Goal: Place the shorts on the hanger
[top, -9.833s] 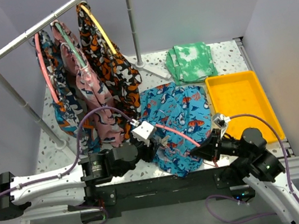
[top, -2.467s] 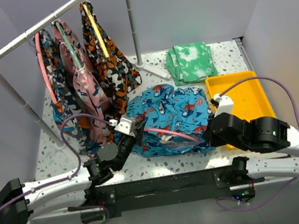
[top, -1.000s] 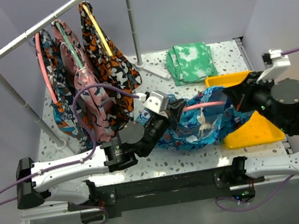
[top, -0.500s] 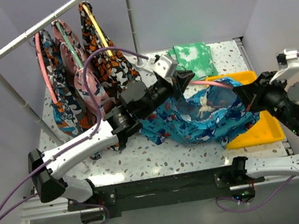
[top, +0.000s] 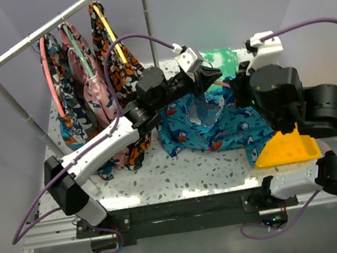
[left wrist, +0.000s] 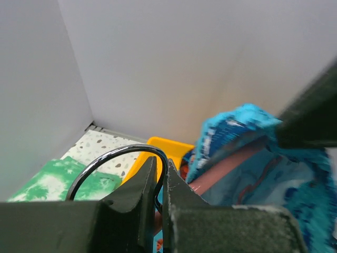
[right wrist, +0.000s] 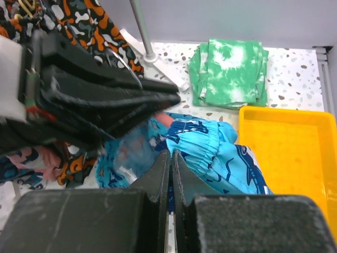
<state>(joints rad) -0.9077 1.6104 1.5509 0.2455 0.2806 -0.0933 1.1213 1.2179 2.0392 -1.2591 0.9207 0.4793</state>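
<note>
The turquoise-blue shark-print fabric shorts point(top: 219, 121) hang above the bench point(top: 157, 173), seemingly threaded on the thin coral-pink plastic hanger point(left wrist: 224, 167); the left claw point(left wrist: 161, 176) clamps its wire hook point(left wrist: 113, 158), the right claw point(right wrist: 169, 161) pinches the cloth; I judge only straightening remains

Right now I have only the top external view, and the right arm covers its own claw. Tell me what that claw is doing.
Observer: In the right wrist view the right claw is shut, its tips in the gathered waistband of the shorts.
Operator: Now report the left claw's grip.
Observer: The left wrist view shows the left claw shut on the chrome hook of the hanger.
Operator: Check the hanger's bar.
Observer: In the left wrist view its coral bar runs under the turquoise fabric, which drapes over it.
</note>
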